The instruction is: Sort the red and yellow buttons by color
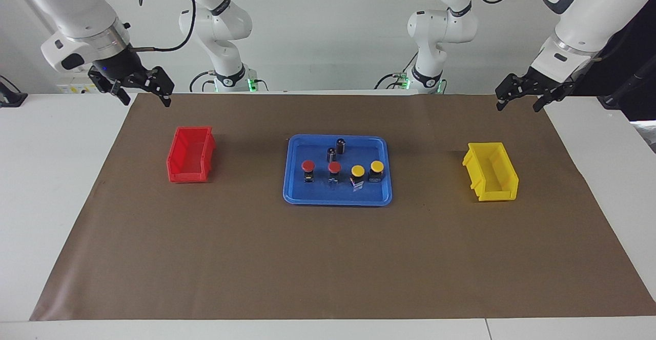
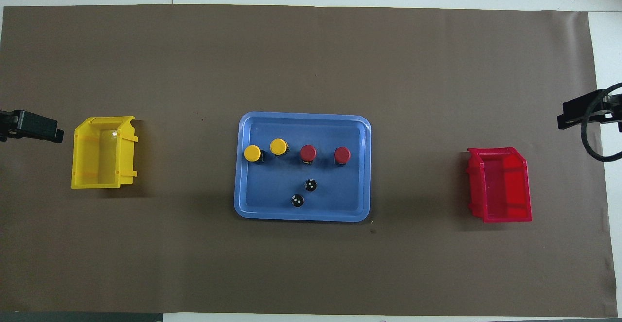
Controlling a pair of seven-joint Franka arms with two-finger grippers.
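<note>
- I see both arms waiting, raised at the worktop's [image 1: 51,186] two ends, nothing held.
- L tool [image 1: 520,99]: over the brown mat's [image 1: 328,258] edge at its own end, fingers spread apart, empty. In overhead view only its dark tip shows at the frame edge [image 2: 31,127].
- R tool [image 1: 143,91]: over the mat edge at its own end, fingers apart, empty. Overhead view shows it as a dark piece w/ cable at the edge [image 2: 583,110].
- Yellow bin [image 1: 491,172] sits on the mat lower than L tool and inward of it, toward the tray. Empty as far as I can see.
- Red bin [image 1: 190,154] sits likewise lower than R tool and inward of it, nearer the robots. Looks empty too.
- Blue tray [image 1: 307,196] is mid-mat, between the 2 bins, well apart from both tools.
- In the tray, 4 buttons stand upright in a row: 2 red buttons [image 1: 308,166] [image 1: 334,167] on the R tool's side, 2 yellow buttons [image 1: 357,171] [image 1: 377,166] on the L tool's side.
- Row spacing: each apart from its neighbour, none touching.
- 2 dark cylinders [image 1: 341,145] [image 1: 331,154], no colored cap, stand in the tray nearer the robots than the row, close together.
</note>
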